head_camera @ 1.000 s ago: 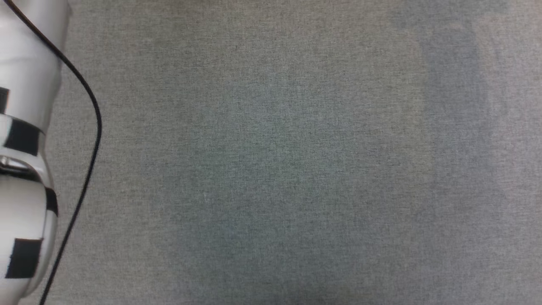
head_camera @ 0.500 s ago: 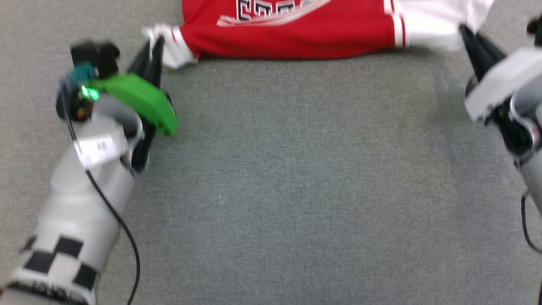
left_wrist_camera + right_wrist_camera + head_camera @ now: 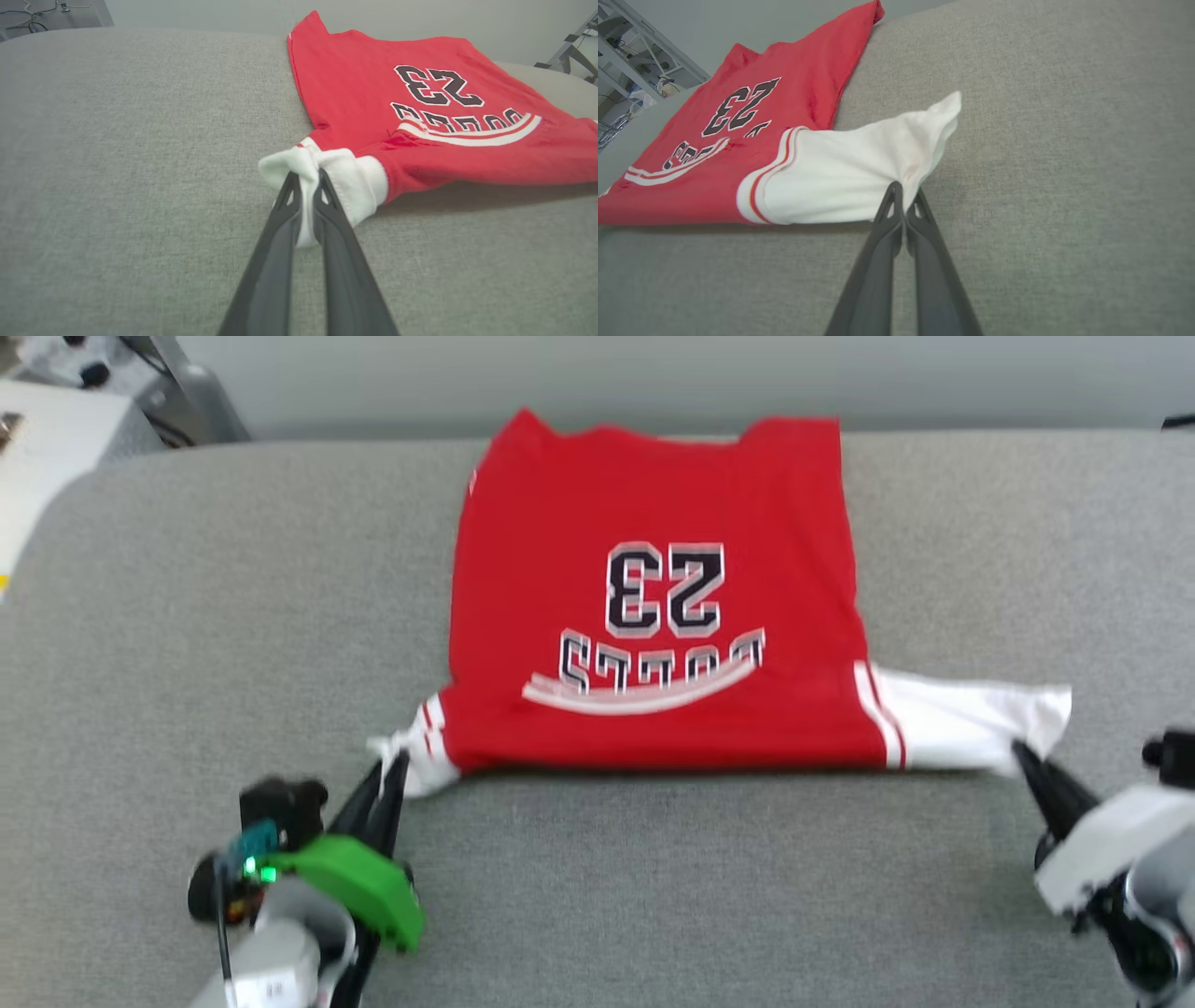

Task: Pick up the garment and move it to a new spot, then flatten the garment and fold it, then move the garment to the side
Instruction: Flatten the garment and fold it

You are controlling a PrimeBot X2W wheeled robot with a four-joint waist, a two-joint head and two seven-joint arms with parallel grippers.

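The garment [image 3: 653, 607], a red jersey T-shirt with white sleeves and black numerals, lies spread on the grey surface, its far edge reaching the surface's back edge. At the near left, my left gripper [image 3: 392, 770] is shut on the bunched white sleeve [image 3: 322, 175], fabric pinched between its fingers [image 3: 303, 179]. My right gripper [image 3: 1019, 754] at the near right is shut on the tip of the other white sleeve [image 3: 859, 172], which is drawn out flat toward its fingertips [image 3: 903, 189]. The near edge of the garment [image 3: 490, 163] is slightly raised off the surface.
The grey fabric-covered surface [image 3: 653, 896] spreads wide to the left, right and front of the shirt. A pale wall runs behind it. A white table with dark gear [image 3: 56, 420] stands at the far left; a metal rack [image 3: 640, 51] stands beyond the surface's edge.
The head camera has tilted up: first bare grey surface and a forearm, then the shirt's near edge, now the whole shirt. Both grippers stay shut on the sleeves.
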